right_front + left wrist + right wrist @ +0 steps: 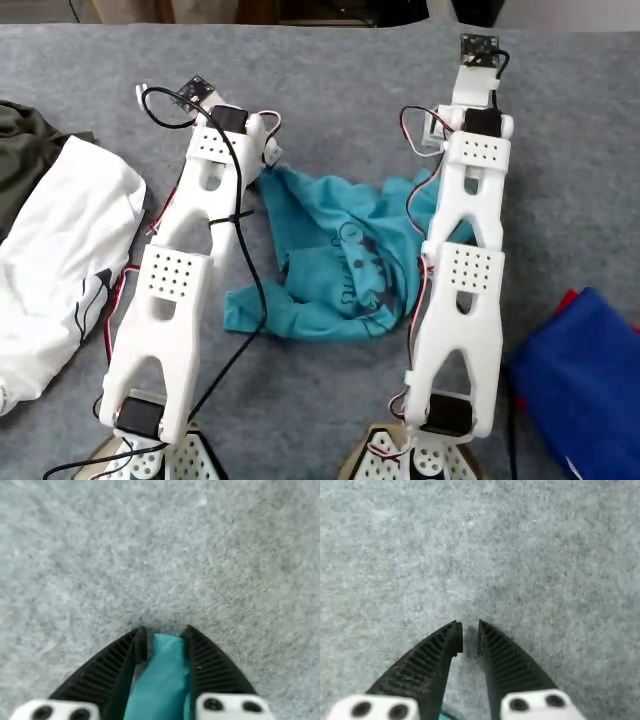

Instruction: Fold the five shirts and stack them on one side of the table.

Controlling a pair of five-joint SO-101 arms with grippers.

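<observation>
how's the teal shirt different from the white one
The teal shirt lies crumpled between the left arm and the right arm, a corner pinched in the left gripper; the white shirt lies bunched beside the left arm, ungripped. The teal shirt shows a dark print; the white shirt looks mostly plain. Both are unfolded.

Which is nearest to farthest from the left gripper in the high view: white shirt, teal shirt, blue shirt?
1. teal shirt, clamped in the left gripper, centre.
2. white shirt, on the left side.
3. blue shirt, far off on the right.
</observation>
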